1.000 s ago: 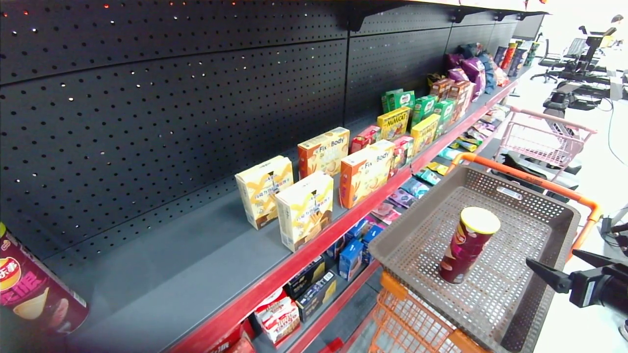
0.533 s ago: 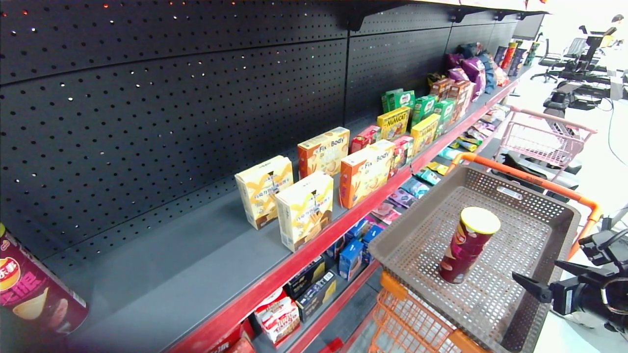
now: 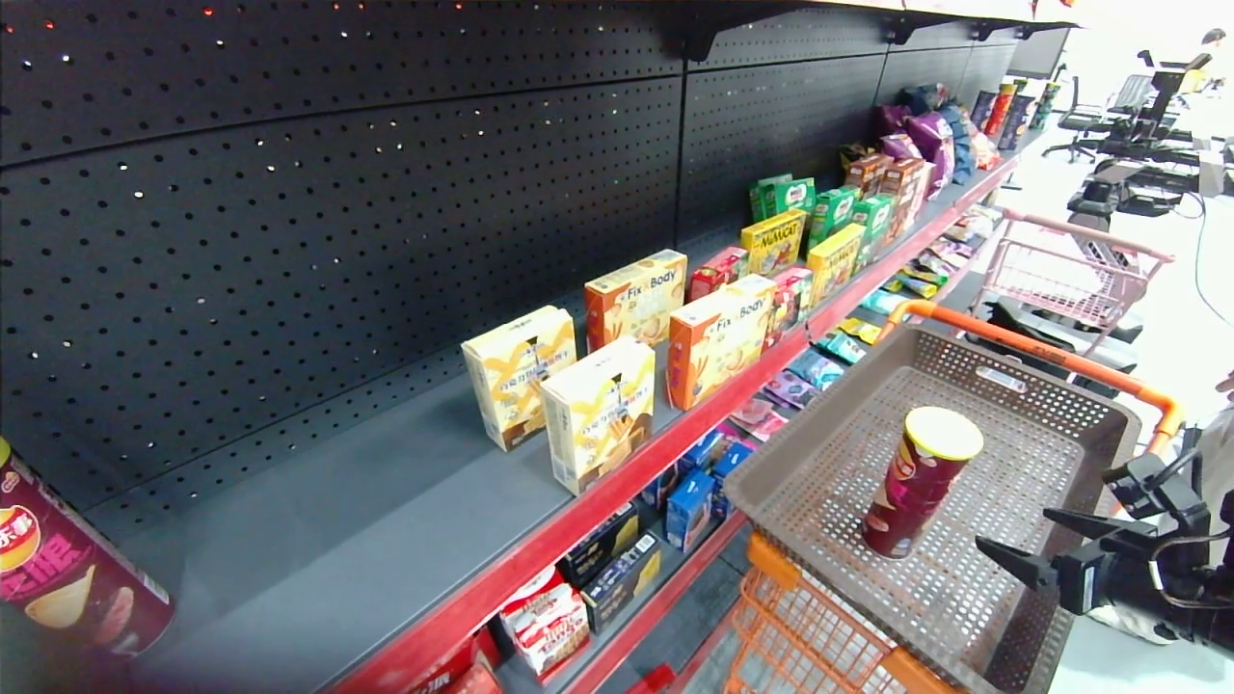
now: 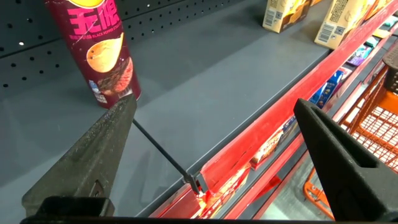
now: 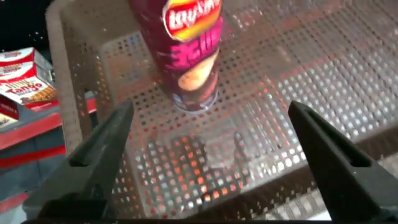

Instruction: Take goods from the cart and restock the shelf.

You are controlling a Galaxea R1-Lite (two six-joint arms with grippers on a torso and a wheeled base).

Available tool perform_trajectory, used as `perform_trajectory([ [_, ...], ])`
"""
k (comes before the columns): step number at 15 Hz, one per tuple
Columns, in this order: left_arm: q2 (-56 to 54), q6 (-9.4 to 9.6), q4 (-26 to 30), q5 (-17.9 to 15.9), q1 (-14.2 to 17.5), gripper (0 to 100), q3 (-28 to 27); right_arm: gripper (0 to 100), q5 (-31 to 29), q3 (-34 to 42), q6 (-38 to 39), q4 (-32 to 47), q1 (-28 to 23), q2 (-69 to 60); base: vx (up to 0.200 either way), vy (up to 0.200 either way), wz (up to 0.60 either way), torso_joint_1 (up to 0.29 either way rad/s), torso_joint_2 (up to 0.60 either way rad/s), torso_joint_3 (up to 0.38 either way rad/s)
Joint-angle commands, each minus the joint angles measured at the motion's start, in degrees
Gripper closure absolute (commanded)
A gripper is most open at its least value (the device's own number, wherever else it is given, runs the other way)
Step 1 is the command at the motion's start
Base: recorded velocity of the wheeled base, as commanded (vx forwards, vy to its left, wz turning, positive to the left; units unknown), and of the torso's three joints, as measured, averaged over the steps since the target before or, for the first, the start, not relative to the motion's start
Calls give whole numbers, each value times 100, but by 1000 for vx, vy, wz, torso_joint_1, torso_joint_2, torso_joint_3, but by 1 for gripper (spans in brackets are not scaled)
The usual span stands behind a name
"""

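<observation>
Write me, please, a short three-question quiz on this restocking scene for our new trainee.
1. True or false: the chip can in the cart basket lies on its side.
2. The right gripper is: A) shut on that can; B) open, short of that can; C) holding a box.
3. Fill in: the second can, on the shelf, stands nearest the ___ gripper.
Key: 1 false; 2 B; 3 left gripper.

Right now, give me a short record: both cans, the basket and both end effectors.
cart can: upright in the grey basket
shelf can: upright on the shelf, apart from the yellow boxes
right end effector: open, at the basket's rim, facing the cart can
left end effector: open, above the shelf, near the shelf can
</observation>
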Motion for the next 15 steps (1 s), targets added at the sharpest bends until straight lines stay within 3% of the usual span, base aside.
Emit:
perform_trajectory([
  [1,7,-2,-1,1,2,0,1,0,49,-38,-1,-103,23,97,0,0,0,0,0,0],
  [7,7,-2,-1,1,2,0,1,0,49,-188,8,-604,295,510,0,0,0,0,0,0],
  [12,7,-2,-1,1,2,0,1,0,40,-1198,87,-666,849,1284,0,0,0,0,0,0],
  [15,7,-2,-1,1,2,0,10,0,40,-1567,149,-674,875,1530,0,0,0,0,0,0],
])
